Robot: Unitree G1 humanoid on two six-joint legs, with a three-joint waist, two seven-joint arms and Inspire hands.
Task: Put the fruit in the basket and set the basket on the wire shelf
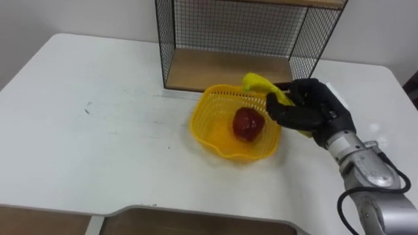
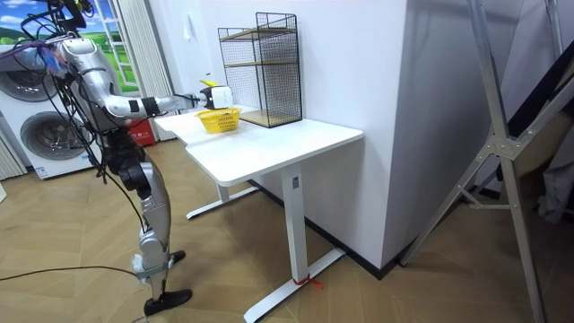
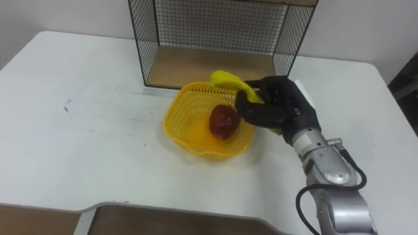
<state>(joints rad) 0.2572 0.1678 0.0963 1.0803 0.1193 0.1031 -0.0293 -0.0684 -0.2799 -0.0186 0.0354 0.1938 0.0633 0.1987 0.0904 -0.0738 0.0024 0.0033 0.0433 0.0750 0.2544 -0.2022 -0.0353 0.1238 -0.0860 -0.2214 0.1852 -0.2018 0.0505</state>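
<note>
I have the right hand (image 1: 307, 108) curled tight round the banana (image 1: 257, 82), held over the far right rim of the basket (image 1: 204, 112), with the red apple (image 1: 249, 124) already lying inside the basket, just left of the fingers. The banana's long axis runs across the palm, one end poking out above the basket's far rim and the other showing past its right side, so I judge the drop lies left and nearer me. The wire shelf (image 1: 215, 70) stands just behind the basket
</note>
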